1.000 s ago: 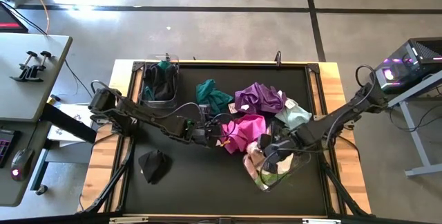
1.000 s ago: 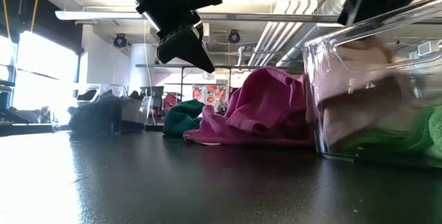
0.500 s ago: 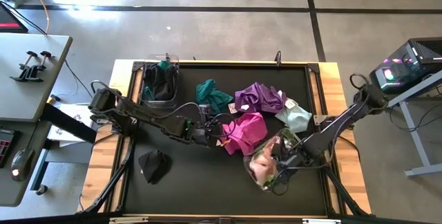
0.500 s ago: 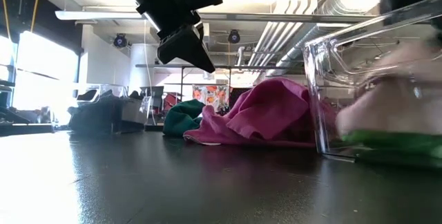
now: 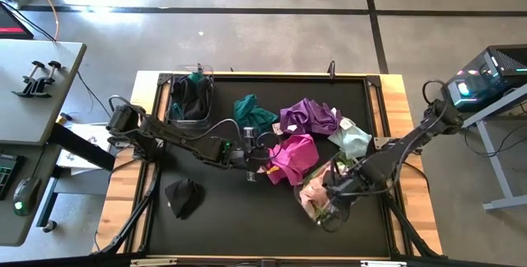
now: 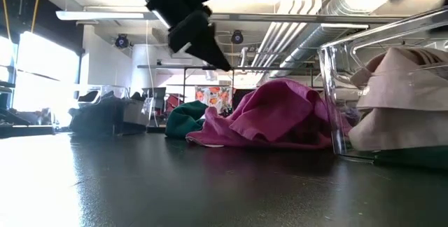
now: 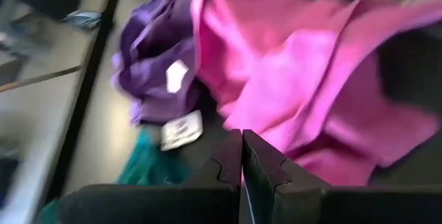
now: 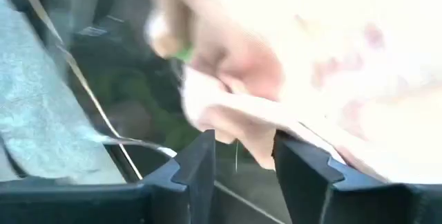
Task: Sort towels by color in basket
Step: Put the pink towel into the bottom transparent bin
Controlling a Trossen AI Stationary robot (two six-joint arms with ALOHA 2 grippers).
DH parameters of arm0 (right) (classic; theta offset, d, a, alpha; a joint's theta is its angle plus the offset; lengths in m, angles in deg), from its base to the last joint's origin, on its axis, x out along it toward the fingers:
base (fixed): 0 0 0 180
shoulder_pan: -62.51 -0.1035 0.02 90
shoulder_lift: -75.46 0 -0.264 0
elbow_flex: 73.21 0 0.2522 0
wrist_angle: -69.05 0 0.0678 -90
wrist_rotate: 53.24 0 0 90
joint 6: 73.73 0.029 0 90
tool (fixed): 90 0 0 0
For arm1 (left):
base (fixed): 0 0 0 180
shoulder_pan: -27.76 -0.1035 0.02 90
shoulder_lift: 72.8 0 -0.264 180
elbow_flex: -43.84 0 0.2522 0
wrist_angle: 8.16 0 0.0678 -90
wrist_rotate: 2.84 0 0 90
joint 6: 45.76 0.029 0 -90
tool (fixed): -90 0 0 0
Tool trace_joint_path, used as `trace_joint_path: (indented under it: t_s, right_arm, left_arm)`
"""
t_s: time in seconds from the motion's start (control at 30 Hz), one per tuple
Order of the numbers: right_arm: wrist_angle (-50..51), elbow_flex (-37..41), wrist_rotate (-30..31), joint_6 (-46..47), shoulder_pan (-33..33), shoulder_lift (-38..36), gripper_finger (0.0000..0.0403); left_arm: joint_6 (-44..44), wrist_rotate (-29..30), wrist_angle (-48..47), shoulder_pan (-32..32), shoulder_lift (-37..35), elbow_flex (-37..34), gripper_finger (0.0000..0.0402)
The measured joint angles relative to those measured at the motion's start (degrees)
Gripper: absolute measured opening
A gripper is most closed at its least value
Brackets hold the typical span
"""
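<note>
My right gripper (image 8: 242, 148) hangs open over the clear basket (image 6: 336, 94) at the table's near right, fingers pointing down at a pale pink towel (image 6: 402, 101) that lies in it on top of a green towel (image 6: 413, 158). My left gripper (image 7: 242, 137) is shut on nothing and hovers above the table (image 6: 210, 48), just left of the magenta towel (image 5: 292, 158), which lies crumpled on the mat. Behind it lie the purple towel (image 5: 309, 117), the teal towel (image 5: 254, 112) and the mint towel (image 5: 352, 139). A black towel (image 5: 183, 195) lies near the front left. My right gripper stands open with its fingers (image 8: 197, 165) on either side of a fold of the pale pink towel (image 8: 259, 137), coming from above. Whether the fingers touch the cloth I cannot tell.
A second clear basket (image 5: 191, 98) with dark towels stands at the far left corner. The mat is bare between the black towel and the right basket. A raised frame (image 5: 380, 110) runs around the mat.
My right gripper has swung a little toward the table's near edge over the basket and rolled its wrist. The pale pink towel, blurred before, now lies still in the basket on the green one. The basket has shifted slightly. My left gripper has tipped a little.
</note>
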Motion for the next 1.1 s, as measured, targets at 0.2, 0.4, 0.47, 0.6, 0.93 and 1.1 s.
trace_joint_path:
  t_s: [0.2, 0.4, 0.47, 0.6, 0.93, 1.1]
  right_arm:
    - [5.67, -7.88, 26.05, -2.64, -7.88, -0.07, 0.0143]
    - [2.1, -6.16, 41.03, 1.04, -15.11, -0.04, 0.0144]
    - [-0.68, -4.58, 44.81, 2.13, -16.47, -0.04, 0.0144]
    - [-6.74, -0.72, 49.16, 2.73, -17.93, -0.04, 0.0144]
    - [-20.05, 8.81, 52.1, 2.31, -16.38, 0.0, 0.0144]
    - [-27.9, 13.26, 52.57, 0.52, -14.16, 0.0, 0.0144]
  left_arm:
    - [2.96, -15.0, 14.54, -2.74, 6.8, 0.0, 0.0]
    - [6.79, -26.92, 32.2, -4.8, 15.71, 0.0, 0.0044]
    - [6.57, -27.23, 35.51, -5.29, 17.08, -0.02, 0.0073]
    - [5.51, -25.72, 36.79, -5.93, 17.5, -0.02, 0.0142]
    - [2.32, -24.91, 33.78, -8.36, 20.43, 0.0, 0.0257]
    - [0.9, -23.35, 31.03, -10.15, 21.99, 0.15, 0.0239]
